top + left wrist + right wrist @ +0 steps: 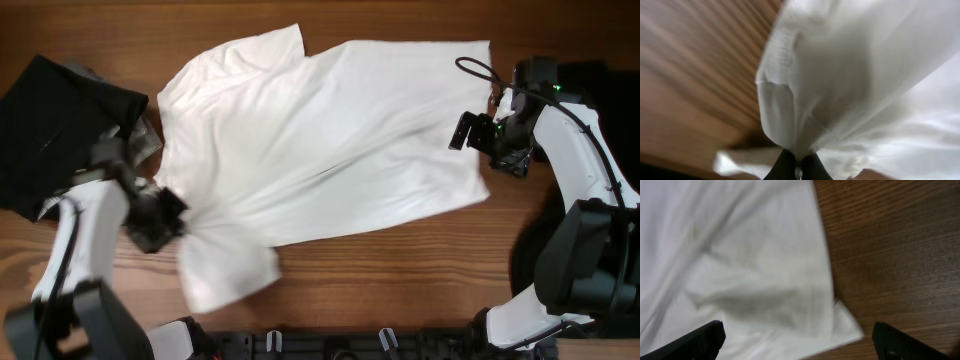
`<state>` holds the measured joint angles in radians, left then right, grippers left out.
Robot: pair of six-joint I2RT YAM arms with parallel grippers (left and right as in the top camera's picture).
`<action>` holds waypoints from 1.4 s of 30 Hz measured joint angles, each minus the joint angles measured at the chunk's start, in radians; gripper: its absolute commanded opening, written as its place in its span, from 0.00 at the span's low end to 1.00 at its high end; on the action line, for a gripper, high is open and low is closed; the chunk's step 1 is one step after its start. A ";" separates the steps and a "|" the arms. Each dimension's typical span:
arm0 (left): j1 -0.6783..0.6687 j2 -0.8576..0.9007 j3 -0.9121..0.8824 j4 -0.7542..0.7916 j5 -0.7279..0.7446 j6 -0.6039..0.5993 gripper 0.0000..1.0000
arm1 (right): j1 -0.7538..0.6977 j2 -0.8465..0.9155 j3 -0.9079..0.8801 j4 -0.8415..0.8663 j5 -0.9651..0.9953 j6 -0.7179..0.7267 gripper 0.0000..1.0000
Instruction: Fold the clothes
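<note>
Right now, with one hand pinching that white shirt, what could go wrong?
1. The left hand grips only a thin pinch of the white T-shirt, so the cloth might slip out when pulled.
2. The right hand is open above the far edge, holding nothing, so the whole shirt may slide across the table instead of folding.
3. The black garment lies close to the left arm and could get snagged.

**No legible writing**

No word, number, brand or sign could be read in any view. The white T-shirt showed only plain cloth where it was visible, and the wooden table showed only its grain.
</note>
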<state>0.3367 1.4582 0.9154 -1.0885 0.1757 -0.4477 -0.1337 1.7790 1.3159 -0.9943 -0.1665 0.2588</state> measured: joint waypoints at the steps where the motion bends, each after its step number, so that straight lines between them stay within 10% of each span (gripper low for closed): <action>1: 0.027 -0.018 0.010 -0.004 -0.020 0.007 0.04 | 0.000 0.000 0.000 0.002 0.003 0.000 1.00; 12: 0.157 -0.052 0.020 -0.018 -0.113 0.044 0.04 | 0.000 0.002 -0.085 -0.126 0.018 0.059 0.73; 23: 0.157 -0.052 0.020 -0.006 -0.123 0.047 0.04 | 0.000 0.008 -0.296 0.466 -0.179 -0.015 0.25; 42: 0.157 -0.052 0.020 0.016 -0.108 0.047 0.05 | 0.003 0.037 -0.079 0.599 -0.131 0.013 0.20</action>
<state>0.4938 1.4059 0.9352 -1.0729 0.0681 -0.4011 -0.1310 1.8164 1.2373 -0.3958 -0.2977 0.2718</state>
